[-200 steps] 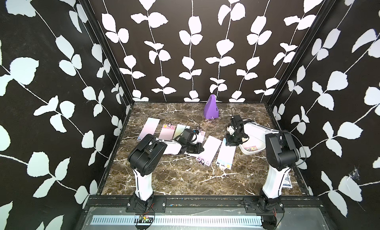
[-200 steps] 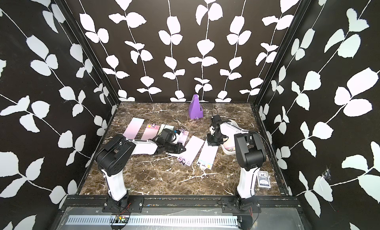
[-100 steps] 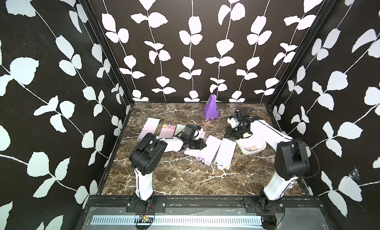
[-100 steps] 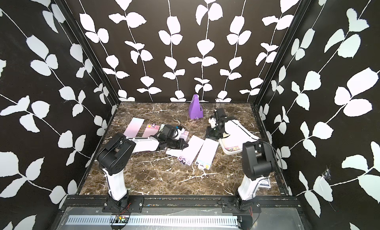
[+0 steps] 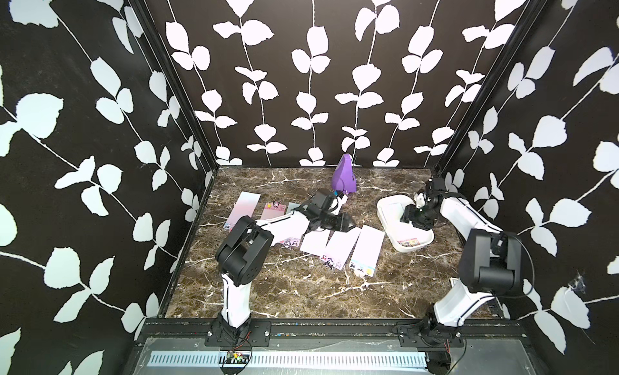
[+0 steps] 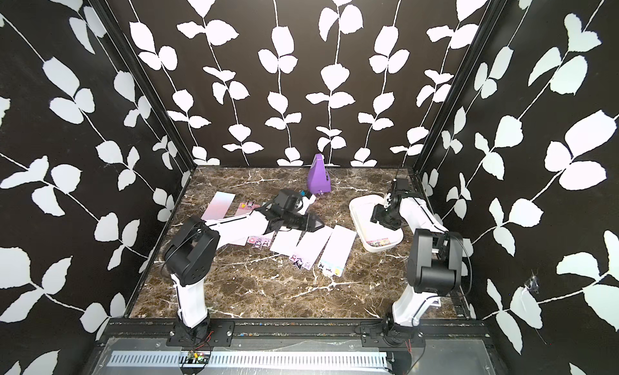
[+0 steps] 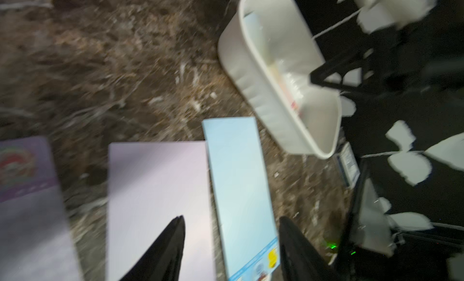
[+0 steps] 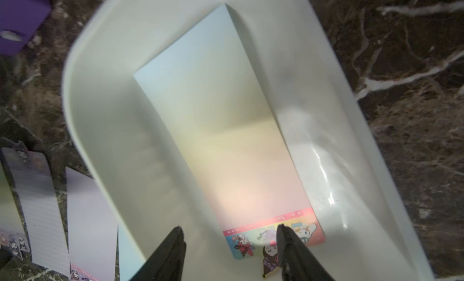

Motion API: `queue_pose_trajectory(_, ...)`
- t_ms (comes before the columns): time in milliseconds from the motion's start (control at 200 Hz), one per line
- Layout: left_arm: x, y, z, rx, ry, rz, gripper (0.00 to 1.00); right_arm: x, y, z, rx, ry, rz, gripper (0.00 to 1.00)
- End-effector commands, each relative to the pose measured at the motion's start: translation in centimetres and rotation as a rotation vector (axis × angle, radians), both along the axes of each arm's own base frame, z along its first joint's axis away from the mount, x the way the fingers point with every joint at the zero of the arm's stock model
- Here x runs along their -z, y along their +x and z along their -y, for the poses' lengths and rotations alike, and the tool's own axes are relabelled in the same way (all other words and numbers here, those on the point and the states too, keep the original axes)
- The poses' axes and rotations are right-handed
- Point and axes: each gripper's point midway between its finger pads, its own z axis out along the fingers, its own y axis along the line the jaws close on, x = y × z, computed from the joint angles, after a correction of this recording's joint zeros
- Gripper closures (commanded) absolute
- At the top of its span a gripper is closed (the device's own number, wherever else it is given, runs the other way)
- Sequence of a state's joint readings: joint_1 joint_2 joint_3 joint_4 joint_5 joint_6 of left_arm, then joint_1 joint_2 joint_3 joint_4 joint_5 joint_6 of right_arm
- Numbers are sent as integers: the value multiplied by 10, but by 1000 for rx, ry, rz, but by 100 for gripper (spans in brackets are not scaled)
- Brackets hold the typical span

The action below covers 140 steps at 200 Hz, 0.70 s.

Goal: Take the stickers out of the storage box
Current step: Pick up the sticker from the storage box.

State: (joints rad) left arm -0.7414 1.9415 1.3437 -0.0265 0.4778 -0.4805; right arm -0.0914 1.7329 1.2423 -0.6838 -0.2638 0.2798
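The white storage box (image 5: 385, 219) (image 6: 355, 219) (image 7: 253, 96) (image 8: 82, 121) lies at the right of the marble table. One pastel-gradient sticker (image 8: 226, 141) (image 5: 409, 242) (image 6: 380, 243) lies flat inside it, cartoon end toward the front. My right gripper (image 8: 229, 229) (image 5: 412, 222) (image 6: 382, 222) hangs open just above that cartoon end, holding nothing. Several other stickers (image 5: 341, 247) (image 6: 311, 249) lie in a row on the table left of the box. My left gripper (image 7: 231, 218) (image 5: 350, 222) (image 6: 316, 224) is open and empty above a lilac sheet (image 7: 155, 186) and a pale blue sheet (image 7: 238, 181).
A purple pyramid (image 5: 343, 179) (image 6: 318, 180) (image 8: 20, 21) stands at the back centre. A small card pack (image 7: 347, 164) (image 5: 455, 283) lies near the right arm's base. Black leaf-patterned walls close in the table on three sides.
My right gripper moved from the stickers on the table back over the box and opened. My left gripper opened and shifted slightly right, with its sheet left on the table.
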Motion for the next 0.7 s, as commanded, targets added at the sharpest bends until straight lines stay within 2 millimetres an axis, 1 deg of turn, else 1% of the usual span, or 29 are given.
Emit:
queue_pose_trajectory(0,-6,-4,24,59,19,7,33,13,9,5,-8,-20,5,36)
queue_pose_trajectory(80,-12,3,41,64,8,14,34,21,14,10,-3,-42,-3,36)
queue_pose_trajectory(105,-11,5,45,64,9,8,35,23,15,12,-3,-52,-6,36)
queue_pose_trajectory(125,-15,9,49,62,2,15,36,24,16,13,-2,-59,-9,36)
queue_pose_trajectory(235,-14,20,67,59,7,29,37,30,15,22,-13,-111,-40,36)
queue_pose_trajectory(275,-10,25,73,58,11,31,37,32,14,27,-8,-138,-45,35)
queue_pose_trajectory(280,-7,25,74,57,15,26,37,32,14,27,-7,-141,-44,35)
queue_pose_trajectory(320,-3,32,80,56,19,15,37,33,15,30,-4,-155,-41,35)
queue_pose_trajectory(330,1,32,80,57,26,7,37,33,15,31,-4,-157,-38,35)
queue_pose_trajectory(345,0,34,84,61,23,6,37,34,15,31,-7,-157,-39,35)
queue_pose_trajectory(420,8,38,96,72,25,-12,37,36,15,31,-16,-161,-50,35)
queue_pose_trajectory(510,12,40,107,83,15,-18,36,40,18,30,-20,-153,-48,35)
queue_pose_trajectory(610,24,40,114,90,18,-38,36,51,20,29,-32,-147,-74,33)
queue_pose_trajectory(635,26,40,116,92,19,-45,36,57,14,28,-43,-138,-106,33)
queue_pose_trajectory(645,27,40,116,93,19,-48,37,52,20,27,-45,-137,-91,33)
queue_pose_trajectory(695,34,40,116,93,25,-55,37,55,21,25,-61,-122,-108,32)
